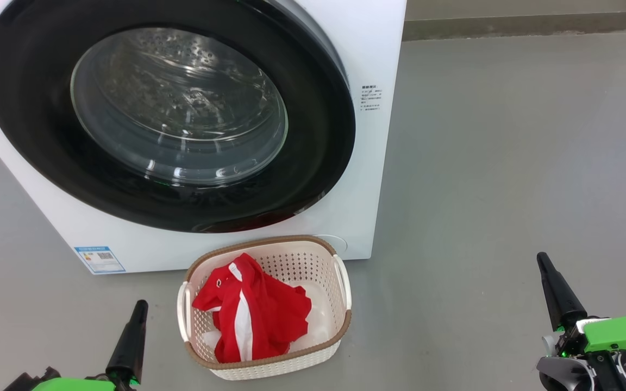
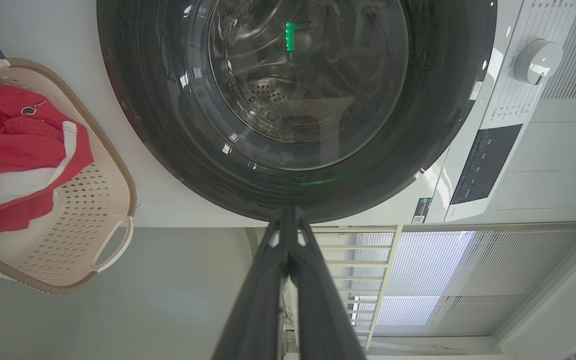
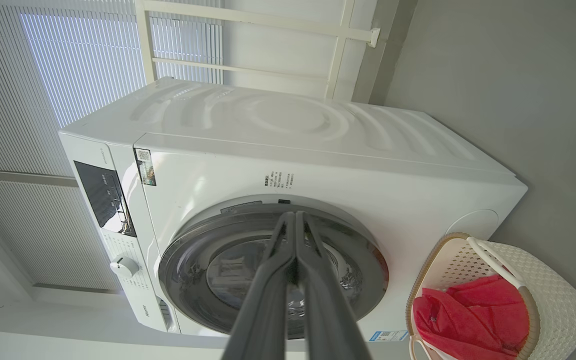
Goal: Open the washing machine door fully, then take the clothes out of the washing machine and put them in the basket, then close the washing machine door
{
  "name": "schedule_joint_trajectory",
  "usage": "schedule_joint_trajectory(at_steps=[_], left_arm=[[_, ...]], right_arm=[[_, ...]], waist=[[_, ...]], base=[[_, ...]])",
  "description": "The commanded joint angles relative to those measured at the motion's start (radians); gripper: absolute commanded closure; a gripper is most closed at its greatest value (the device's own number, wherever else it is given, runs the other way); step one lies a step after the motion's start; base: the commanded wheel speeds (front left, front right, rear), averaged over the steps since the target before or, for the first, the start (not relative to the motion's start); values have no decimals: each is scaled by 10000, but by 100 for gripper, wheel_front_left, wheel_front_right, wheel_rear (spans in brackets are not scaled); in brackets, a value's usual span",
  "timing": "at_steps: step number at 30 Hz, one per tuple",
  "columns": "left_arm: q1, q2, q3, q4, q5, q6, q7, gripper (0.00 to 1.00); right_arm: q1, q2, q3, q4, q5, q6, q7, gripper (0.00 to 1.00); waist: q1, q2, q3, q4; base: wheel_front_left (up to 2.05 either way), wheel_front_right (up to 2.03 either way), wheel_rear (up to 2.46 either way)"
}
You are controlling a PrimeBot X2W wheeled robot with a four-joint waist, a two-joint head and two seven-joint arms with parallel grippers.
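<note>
Clothes lie in the basket just before the washing machine, its door apparently flush shut, so I judge the closing step done; my left gripper and right gripper, both pressed together and empty, next owe only a latch check.

Glossy black door rim, perforated plastic basket, soft red cloth

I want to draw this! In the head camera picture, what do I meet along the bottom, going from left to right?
Left gripper → basket with the red clothes inside → right gripper. The washing machine stands behind them, too wide to place in the row.
</note>
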Motion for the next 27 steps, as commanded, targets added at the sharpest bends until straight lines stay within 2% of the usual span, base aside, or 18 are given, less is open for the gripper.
schedule_joint_trajectory(at_steps=[1, 27], left_arm=[[-390, 190, 373, -258, 14, -69, 91, 100], [-397, 127, 461, -253, 88, -69, 162, 100]], right_arm=[[-408, -124, 193, -280, 7, -6, 52, 100], [-414, -75, 124, -276, -51, -6, 108, 100]], waist=[[0, 0, 0, 0], [0, 0, 0, 0]], base=[[0, 0, 0], [0, 0, 0]])
